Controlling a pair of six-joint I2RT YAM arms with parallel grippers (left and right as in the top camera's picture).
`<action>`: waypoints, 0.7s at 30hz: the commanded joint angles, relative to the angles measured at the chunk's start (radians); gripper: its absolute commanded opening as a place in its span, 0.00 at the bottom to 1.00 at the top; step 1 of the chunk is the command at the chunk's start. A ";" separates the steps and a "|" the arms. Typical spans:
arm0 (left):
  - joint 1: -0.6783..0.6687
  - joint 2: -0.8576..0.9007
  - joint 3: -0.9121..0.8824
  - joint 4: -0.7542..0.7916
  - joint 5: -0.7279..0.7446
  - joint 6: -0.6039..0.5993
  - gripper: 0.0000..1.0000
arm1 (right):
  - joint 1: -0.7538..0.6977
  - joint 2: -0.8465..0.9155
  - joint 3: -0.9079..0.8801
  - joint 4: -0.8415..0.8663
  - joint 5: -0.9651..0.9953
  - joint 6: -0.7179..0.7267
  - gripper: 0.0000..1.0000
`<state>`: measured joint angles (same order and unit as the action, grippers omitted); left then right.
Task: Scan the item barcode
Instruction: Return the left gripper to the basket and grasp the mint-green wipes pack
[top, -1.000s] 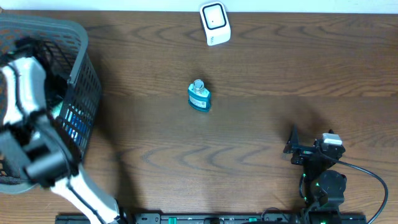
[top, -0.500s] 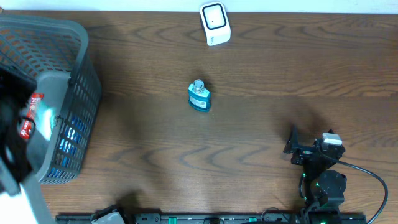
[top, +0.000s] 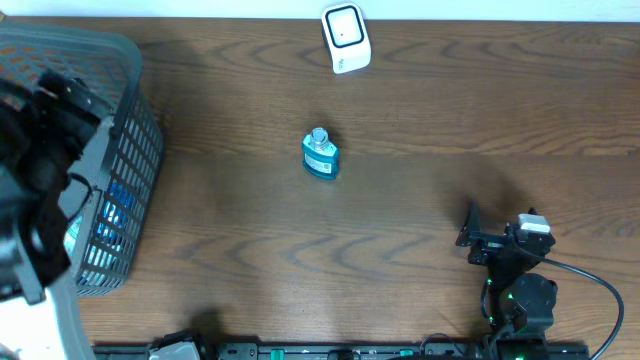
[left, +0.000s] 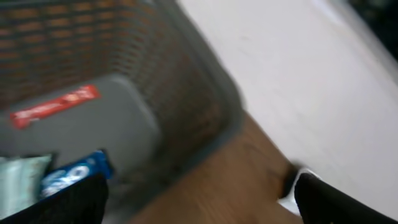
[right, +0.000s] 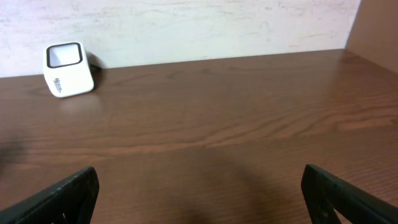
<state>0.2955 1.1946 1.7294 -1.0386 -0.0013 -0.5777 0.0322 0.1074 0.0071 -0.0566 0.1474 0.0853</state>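
Note:
A small blue bottle (top: 320, 156) stands mid-table, well apart from both grippers. The white barcode scanner (top: 346, 38) sits at the far edge, and the right wrist view shows the scanner (right: 65, 68) at upper left. My left arm (top: 40, 160) hangs blurred over the grey basket (top: 135, 110). In the left wrist view, my left gripper (left: 199, 202) is open and empty above the basket's rim. A red packet (left: 93, 130) lies inside. My right gripper (top: 468, 232) rests open at the near right, with nothing between its fingers (right: 56, 199).
A blue packet (left: 74, 174) and other goods lie in the basket beside the red packet. A black cable (top: 590, 280) loops by the right arm's base. A pale wall (right: 199, 25) runs behind the table's far edge.
My left gripper has opened and is empty. The left arm swung over the basket. The right arm has not moved.

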 joint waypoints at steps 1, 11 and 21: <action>0.056 0.060 0.003 -0.023 -0.116 -0.041 0.97 | 0.009 -0.002 -0.002 -0.003 0.004 -0.012 0.99; 0.318 0.327 -0.001 -0.269 -0.116 -0.216 0.98 | 0.009 -0.002 -0.002 -0.004 0.004 -0.012 0.99; 0.408 0.529 -0.127 -0.223 -0.116 -0.059 0.98 | 0.009 -0.002 -0.002 -0.004 0.004 -0.012 0.99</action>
<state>0.6914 1.6886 1.6417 -1.2762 -0.1043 -0.7162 0.0322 0.1074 0.0071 -0.0563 0.1478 0.0853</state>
